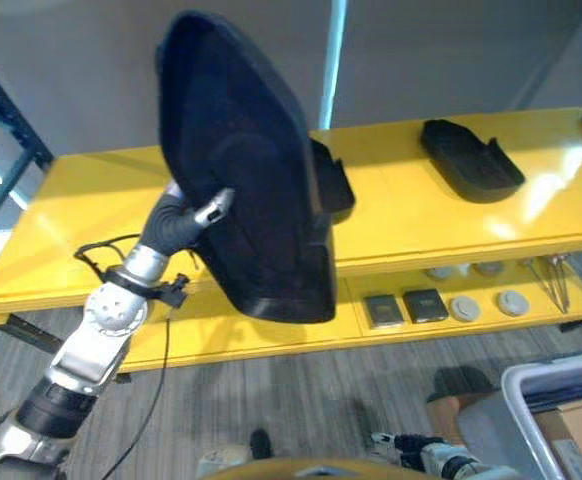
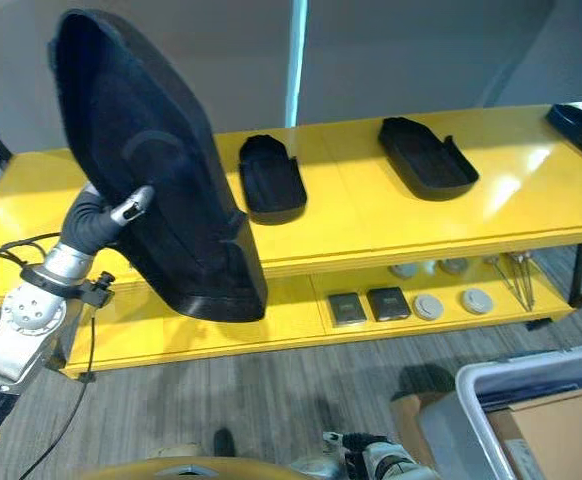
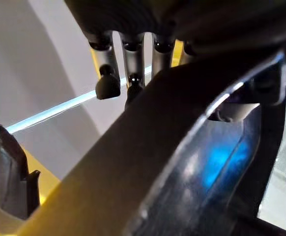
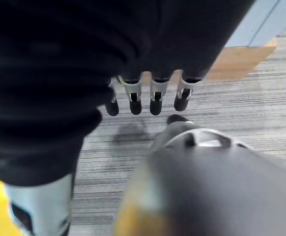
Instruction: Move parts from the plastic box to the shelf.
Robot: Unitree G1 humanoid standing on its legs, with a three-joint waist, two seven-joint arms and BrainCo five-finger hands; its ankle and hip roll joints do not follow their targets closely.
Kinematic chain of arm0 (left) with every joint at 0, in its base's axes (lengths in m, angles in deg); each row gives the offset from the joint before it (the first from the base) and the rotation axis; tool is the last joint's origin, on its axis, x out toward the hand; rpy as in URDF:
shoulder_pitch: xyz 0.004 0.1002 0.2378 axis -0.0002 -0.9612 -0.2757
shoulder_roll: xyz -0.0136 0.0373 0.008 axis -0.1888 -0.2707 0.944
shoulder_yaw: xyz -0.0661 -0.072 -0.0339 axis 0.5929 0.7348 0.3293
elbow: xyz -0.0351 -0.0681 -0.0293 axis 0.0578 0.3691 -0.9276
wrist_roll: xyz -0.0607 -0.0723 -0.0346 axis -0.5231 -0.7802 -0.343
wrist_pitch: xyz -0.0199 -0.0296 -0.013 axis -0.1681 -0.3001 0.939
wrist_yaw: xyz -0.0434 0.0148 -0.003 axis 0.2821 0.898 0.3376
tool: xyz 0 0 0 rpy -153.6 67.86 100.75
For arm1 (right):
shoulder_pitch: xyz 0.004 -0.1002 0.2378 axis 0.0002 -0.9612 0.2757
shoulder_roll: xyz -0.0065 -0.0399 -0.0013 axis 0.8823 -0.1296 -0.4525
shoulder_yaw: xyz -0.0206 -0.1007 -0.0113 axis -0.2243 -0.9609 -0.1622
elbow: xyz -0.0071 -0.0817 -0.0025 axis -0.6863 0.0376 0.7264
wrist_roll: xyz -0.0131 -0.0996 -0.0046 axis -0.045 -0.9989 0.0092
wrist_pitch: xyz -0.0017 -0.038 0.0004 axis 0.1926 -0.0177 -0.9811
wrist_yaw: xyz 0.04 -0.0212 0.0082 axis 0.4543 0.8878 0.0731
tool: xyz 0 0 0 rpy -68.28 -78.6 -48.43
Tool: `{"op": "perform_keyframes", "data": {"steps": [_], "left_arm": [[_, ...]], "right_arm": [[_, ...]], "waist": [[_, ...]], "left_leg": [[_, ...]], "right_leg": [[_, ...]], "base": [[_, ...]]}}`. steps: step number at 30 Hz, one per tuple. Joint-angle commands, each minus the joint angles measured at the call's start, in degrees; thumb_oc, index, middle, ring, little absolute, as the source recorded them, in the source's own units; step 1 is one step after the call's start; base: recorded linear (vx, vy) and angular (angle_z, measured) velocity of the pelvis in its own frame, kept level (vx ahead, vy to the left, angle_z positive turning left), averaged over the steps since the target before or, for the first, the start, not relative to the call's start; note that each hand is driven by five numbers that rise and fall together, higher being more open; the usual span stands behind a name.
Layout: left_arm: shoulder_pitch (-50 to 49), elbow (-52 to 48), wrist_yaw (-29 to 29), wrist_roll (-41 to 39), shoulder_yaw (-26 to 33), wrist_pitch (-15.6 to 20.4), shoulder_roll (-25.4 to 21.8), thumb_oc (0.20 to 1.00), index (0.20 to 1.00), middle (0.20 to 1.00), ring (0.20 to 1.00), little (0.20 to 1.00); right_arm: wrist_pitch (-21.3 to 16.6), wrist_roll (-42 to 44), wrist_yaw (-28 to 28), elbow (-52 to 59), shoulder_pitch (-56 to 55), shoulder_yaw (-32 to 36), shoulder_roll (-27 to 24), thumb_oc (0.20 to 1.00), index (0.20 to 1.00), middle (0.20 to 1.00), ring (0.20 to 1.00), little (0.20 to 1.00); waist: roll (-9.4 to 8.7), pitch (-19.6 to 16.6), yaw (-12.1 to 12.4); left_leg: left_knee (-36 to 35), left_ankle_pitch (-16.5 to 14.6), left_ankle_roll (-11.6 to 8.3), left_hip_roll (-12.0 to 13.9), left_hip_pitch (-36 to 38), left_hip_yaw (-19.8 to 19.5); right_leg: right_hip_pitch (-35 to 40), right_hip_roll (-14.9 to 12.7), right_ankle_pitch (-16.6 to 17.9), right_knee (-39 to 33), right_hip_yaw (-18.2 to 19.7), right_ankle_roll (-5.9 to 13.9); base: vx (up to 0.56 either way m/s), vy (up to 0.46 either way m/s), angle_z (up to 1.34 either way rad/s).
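A large black moulded part (image 1: 251, 170) is held upright in front of the yellow shelf (image 1: 421, 225). My left hand (image 1: 186, 222) is shut on its rim, thumb on the near face and fingers (image 3: 133, 59) behind the part (image 3: 182, 162). Two more black parts (image 2: 271, 180) (image 2: 426, 155) lie on the shelf top, and a third (image 2: 581, 125) sits at its far right end. The pale plastic box (image 2: 531, 385) stands on the floor at the lower right. My right hand (image 4: 133, 96) hangs low over the floor with relaxed fingers, holding nothing.
The lower shelf level carries dark square items (image 2: 369, 305), round discs (image 2: 451, 302) and thin metal tools (image 2: 519, 275). A dark blue rack post (image 1: 11, 110) rises at the left. A cardboard piece (image 2: 561, 430) lies in the box. Bare yellow shelf top lies left of the held part.
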Motion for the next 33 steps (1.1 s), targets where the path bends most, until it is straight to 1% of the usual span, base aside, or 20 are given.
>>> {"op": "perform_keyframes", "data": {"steps": [1,3,4,6,9,10,12,13,14,15,16,17,19,21,22,24,28,29,32,33], "left_arm": [[1.21,-2.35,-1.10,-4.16,1.53,4.01,1.64,0.200,0.200,0.200,0.200,0.200],[1.05,-2.55,-1.52,-3.54,0.55,4.02,2.67,0.200,0.200,0.200,0.200,0.200],[0.63,-2.90,-2.14,-2.74,-0.17,4.03,3.50,0.200,0.200,0.200,0.200,0.200],[0.39,-2.74,-3.13,-0.67,-0.23,4.03,4.02,0.200,0.200,0.200,0.200,0.200],[0.67,-1.95,-5.00,1.98,2.01,2.69,3.87,0.200,0.200,0.200,0.200,0.200],[1.03,-1.46,-5.06,1.86,2.48,2.41,3.60,0.200,0.200,0.200,0.200,0.200],[1.48,-0.56,-3.40,1.04,3.06,2.16,2.99,0.200,0.200,0.200,0.200,0.200],[1.08,0.23,-1.41,1.32,3.58,2.35,3.29,0.200,0.200,0.200,0.200,0.200],[-0.28,0.59,-1.27,3.01,4.34,1.95,3.55,0.200,0.200,0.200,0.200,0.200],[-0.33,0.55,-1.29,3.05,4.34,1.92,3.60,0.200,0.200,0.200,0.200,0.200],[-1.51,0.54,-2.36,4.52,5.04,0.34,3.34,0.200,0.200,0.200,0.200,0.200],[-2.07,0.74,-3.32,6.10,5.58,-1.41,2.99,0.200,0.200,0.200,0.200,0.200],[-2.38,2.83,-4.73,8.73,6.36,-4.41,1.70,0.200,0.200,0.200,0.200,0.200],[-2.01,4.70,-5.01,8.56,7.05,-6.17,0.23,0.200,0.200,0.200,0.200,0.200],[-1.54,5.70,-5.34,9.19,7.44,-8.28,-1.14,0.200,0.200,0.200,0.200,0.200],[-1.74,8.05,-4.83,6.21,8.52,-10.32,-3.02,0.200,0.200,0.200,0.200,0.200],[-1.46,12.04,-3.55,2.11,10.83,-12.27,-5.00,0.200,0.200,0.200,0.200,0.200],[-0.96,14.88,-2.64,0.58,11.75,-12.66,-5.71,0.200,0.200,0.200,0.200,0.200],[0.57,17.93,-1.35,-3.52,12.99,-13.82,-6.57,0.200,0.200,0.200,0.200,0.200],[2.78,21.81,1.13,-6.95,14.10,-14.80,-7.57,0.200,0.200,0.200,0.200,0.200]], "right_arm": [[-0.75,1.19,-1.60,-1.37,0.09,-1.15,-1.23,1.000,1.000,1.000,1.000,1.000],[-1.55,2.62,-2.04,-1.15,-0.57,-1.69,-1.64,1.000,1.000,1.000,1.000,1.000],[-1.42,4.18,-1.48,-0.93,-1.05,-1.67,-2.08,1.000,1.000,1.000,1.000,1.000],[0.47,5.30,0.57,-0.57,-1.51,-1.62,-2.53,1.000,1.000,1.000,1.000,1.000],[2.06,0.61,4.63,-0.88,-1.82,-2.33,-2.40,1.000,1.000,1.000,1.000,1.000],[1.86,-1.04,4.87,-1.39,-2.00,-2.74,-2.59,1.000,1.000,1.000,1.000,1.000],[2.69,0.13,4.37,-2.72,-2.23,-2.96,-3.10,1.000,1.000,1.000,1.000,1.000],[2.85,5.94,4.01,-4.17,-2.48,-2.12,-3.62,1.000,1.000,1.000,1.000,1.000],[3.79,12.87,4.88,-5.10,-2.21,0.28,-4.13,1.000,1.000,1.000,1.000,1.000],[3.83,12.94,4.87,-5.07,-2.23,0.24,-4.18,1.000,1.000,1.000,1.000,1.000],[5.90,12.08,6.88,-5.10,-1.77,1.85,-4.46,1.000,1.000,1.000,1.000,1.000],[6.64,8.88,8.41,-5.10,-1.58,2.30,-4.64,1.000,1.000,1.000,1.000,1.000],[4.92,0.22,10.74,-5.71,-1.75,1.04,-4.74,1.000,1.000,1.000,1.000,1.000],[3.97,1.22,10.57,-5.54,-2.00,-0.52,-4.83,1.000,1.000,1.000,1.000,1.000],[4.65,5.62,8.44,-4.83,-2.30,-0.33,-4.71,1.000,1.000,1.000,1.000,1.000],[6.36,6.63,6.78,-4.13,-2.94,0.78,-4.48,1.000,1.000,1.000,1.000,1.000],[7.34,5.40,7.71,-3.74,-4.94,1.54,-2.76,1.000,1.000,1.000,1.000,1.000],[4.90,5.47,3.23,-3.60,-6.53,1.14,-1.55,1.000,1.000,1.000,1.000,1.000],[3.78,4.84,2.57,-2.58,-8.29,0.96,-1.41,1.000,1.000,1.000,1.000,1.000],[4.01,4.07,4.17,-1.92,-9.36,0.64,-1.52,1.000,1.000,1.000,1.000,1.000]], "waist": [[-0.35,-0.63,-0.16],[-1.03,-0.59,-0.81],[-1.59,-0.58,-1.29],[-2.32,-0.65,-1.77],[-3.43,0.07,-1.44],[-3.94,1.08,-0.94],[-4.33,2.84,0.21],[-4.21,3.20,0.43],[-3.55,2.54,-0.14],[-3.57,2.62,-0.07],[-2.64,1.74,-0.78],[-2.10,1.31,-1.02],[-1.14,0.69,-1.04],[-0.61,0.57,-1.02],[0.40,0.54,-1.29],[1.38,0.52,-1.49],[1.92,0.51,-2.03],[1.94,0.48,-2.42],[1.67,0.56,-3.46],[1.60,0.70,-4.37]], "left_leg": [[-0.07,-6.57,-4.38,4.55,1.14,-4.17],[-0.07,-6.77,-3.86,2.83,0.82,-6.25],[-0.07,-6.96,-3.41,1.24,0.81,-7.97],[0.48,-7.81,-2.77,-0.73,0.73,-8.94],[9.62,-10.83,-2.77,-2.46,-2.37,-6.98],[16.96,-11.07,-3.48,-2.78,-5.96,-6.10],[28.01,-8.55,-5.71,-2.05,-13.08,-6.10],[29.66,-6.83,-7.27,0.25,-15.25,-5.51],[25.28,-5.17,-8.29,3.76,-13.81,-4.64],[24.89,-5.02,-8.33,3.71,-13.46,-4.55],[17.92,-3.62,-8.83,6.29,-10.97,-4.37],[12.67,-2.05,-9.42,7.73,-9.08,-4.43],[6.29,0.97,-10.88,9.96,-7.27,-6.78],[4.01,0.07,-10.92,9.95,-6.31,-6.56],[1.60,0.01,-10.82,9.54,-5.38,-5.67],[0.25,0.00,-10.65,8.77,-4.50,-5.29],[-0.07,-0.82,-9.96,7.54,-4.31,-4.32],[-0.07,-1.33,-9.57,6.99,-4.16,-4.14],[-0.07,-2.13,-9.12,6.52,-4.09,-3.55],[-0.07,-2.62,-8.96,6.33,-4.43,-3.00]], "right_leg": [[-1.66,9.72,-4.75,-6.37,1.40,-2.96],[-1.35,14.09,-5.72,-8.53,3.43,-4.79],[-1.29,16.60,-5.73,-9.97,5.76,-5.76],[-1.17,18.23,-5.00,-12.53,8.34,-6.41],[-1.51,16.99,-4.20,-13.28,9.36,-6.74],[-0.87,15.97,-4.19,-13.48,9.18,-7.16],[1.25,15.27,-3.91,-14.88,8.74,-7.90],[2.33,15.33,-3.94,-15.44,8.53,-8.01],[2.50,15.27,-4.19,-15.65,8.35,-7.83],[2.63,15.22,-4.19,-15.66,8.43,-7.84],[2.62,15.14,-4.48,-15.86,8.91,-7.56],[2.97,14.93,-4.66,-16.26,9.49,-7.40],[3.58,13.95,-5.23,-16.66,11.11,-7.00],[3.57,12.82,-6.01,-16.09,10.94,-6.62],[3.46,12.12,-6.66,-15.30,9.89,-6.32],[3.47,11.35,-6.68,-14.59,8.87,-5.67],[3.47,10.26,-5.32,-15.53,7.83,-4.57],[3.38,9.86,-4.61,-16.35,7.83,-3.98],[2.53,9.30,-3.98,-17.05,8.31,-3.29],[1.42,8.12,-3.50,-17.29,8.81,-2.56]], "base": [[0.06,0.114,0.83],[0.07,0.075,0.50],[0.08,0.054,0.58],[0.08,-0.024,0.68],[0.02,-0.094,0.36],[-0.04,-0.106,-0.10],[-0.01,-0.092,0.00],[0.09,0.080,0.25],[0.10,0.106,0.31],[0.17,0.258,0.35],[0.16,0.257,0.17],[0.23,0.383,0.11],[0.17,0.342,-0.12],[0.09,0.314,-0.28],[0.09,0.314,-0.29],[0.13,0.256,-0.11],[0.14,0.141,0.00],[0.16,0.099,0.01],[0.10,0.061,-0.04],[0.08,0.060,-0.15]]}}
